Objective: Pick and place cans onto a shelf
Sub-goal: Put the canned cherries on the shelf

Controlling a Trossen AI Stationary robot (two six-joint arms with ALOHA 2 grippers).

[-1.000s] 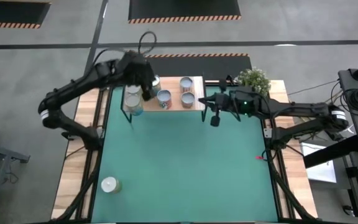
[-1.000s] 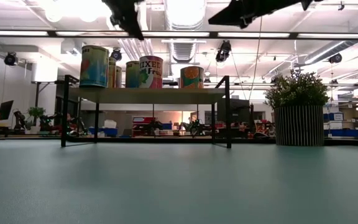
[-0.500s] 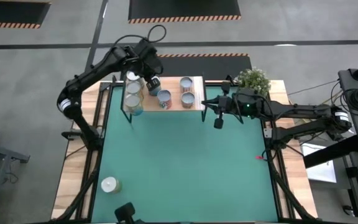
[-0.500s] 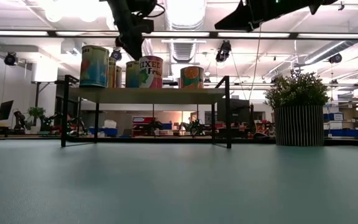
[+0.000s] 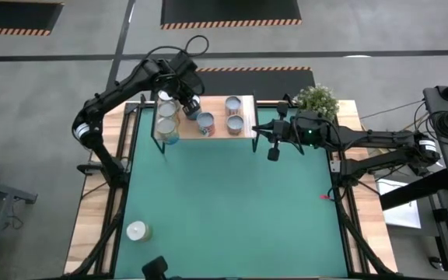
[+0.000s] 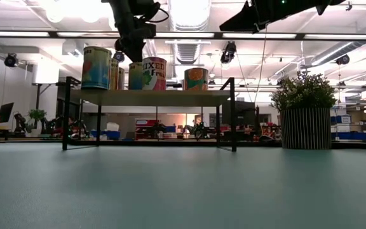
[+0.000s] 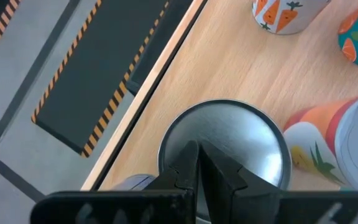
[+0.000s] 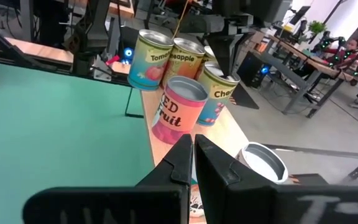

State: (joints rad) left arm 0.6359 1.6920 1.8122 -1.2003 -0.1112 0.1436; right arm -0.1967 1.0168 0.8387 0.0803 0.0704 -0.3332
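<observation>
The cans (image 5: 201, 117) nearly all stand on the shelf (image 5: 243, 99), a wooden board at the table's twelve o'clock edge in the high view, grouped toward its nine o'clock end; one more can (image 5: 136, 231) stands well apart on the green mat near seven o'clock. That lone can looks to be the next pick, so the sound course is to lift the nearer arm straight up clear of the can tops before swinging it across, then come down over the lone can with the fingers spread wide. The left gripper (image 5: 188, 103) hangs just above the shelved cans, its jaws pressed together and holding nothing; its wrist view looks straight down onto a silvery lid (image 7: 225, 146). That arm reaches in from nine o'clock with the elbow bent high. The right gripper (image 5: 271, 149) waits past the shelf's three o'clock end, beside the potted plant (image 5: 317, 99), jaws likewise shut and empty, its arm stretched level from three o'clock.
</observation>
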